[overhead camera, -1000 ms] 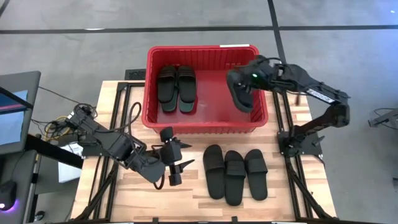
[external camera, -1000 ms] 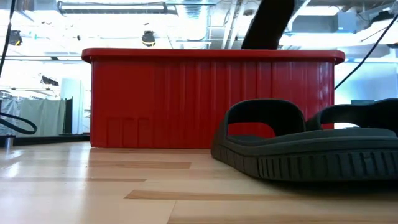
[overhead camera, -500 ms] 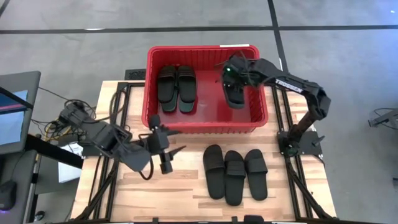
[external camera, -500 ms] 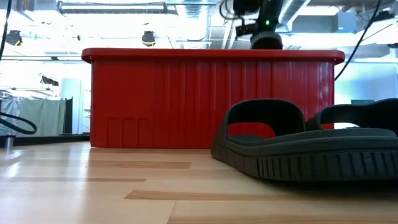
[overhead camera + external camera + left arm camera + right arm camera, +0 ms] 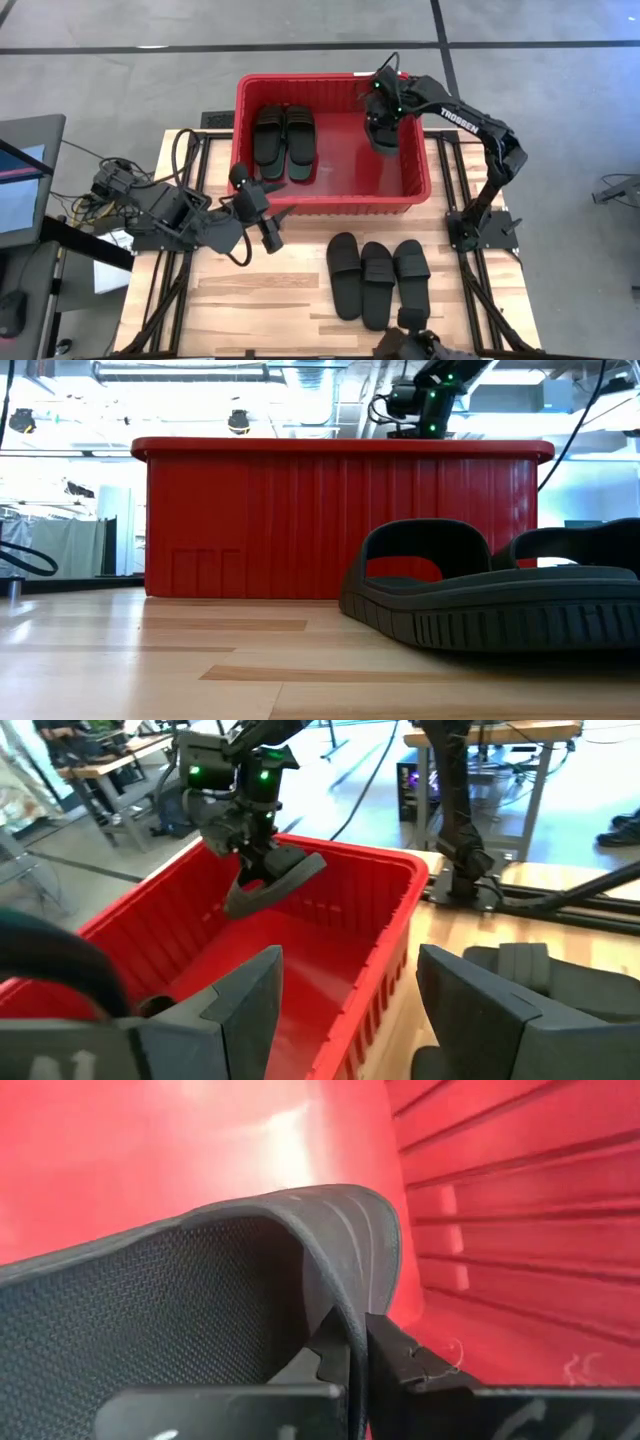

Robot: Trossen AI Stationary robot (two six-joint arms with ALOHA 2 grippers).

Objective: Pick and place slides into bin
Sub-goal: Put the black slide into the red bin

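Observation:
The red bin (image 5: 325,200) stands at the table's far middle, with two black slides (image 5: 283,143) lying side by side on top of two dark green slides at its left. My right gripper (image 5: 385,105) is over the bin's far right part, shut on another black slide (image 5: 383,132), which the left wrist view also shows (image 5: 270,885). Three black slides (image 5: 378,275) lie sole down on the table in front of the bin. My left gripper (image 5: 266,212) is open, just before the bin's near wall, pointing over it; its fingers (image 5: 250,995) hold nothing. My right gripper pinches the slide's strap at its edge (image 5: 345,1320) between its two fingers. It comes from above, slanting down. The slide hangs tilted below the fingers, inside the bin's walls and clear of the bin's floor (image 5: 300,950).
The bin's floor is bare red in the middle and right (image 5: 350,170). Bare wood lies left of the three slides (image 5: 250,300). A dark shape (image 5: 410,345) shows at the table's near edge. Black frame rails run along both table sides.
My right gripper has carried the slide over the bin's right part toward its far wall and lowered it between the walls, turning as it went. My left gripper, open throughout, has risen and moved toward the bin's near wall, tipping up.

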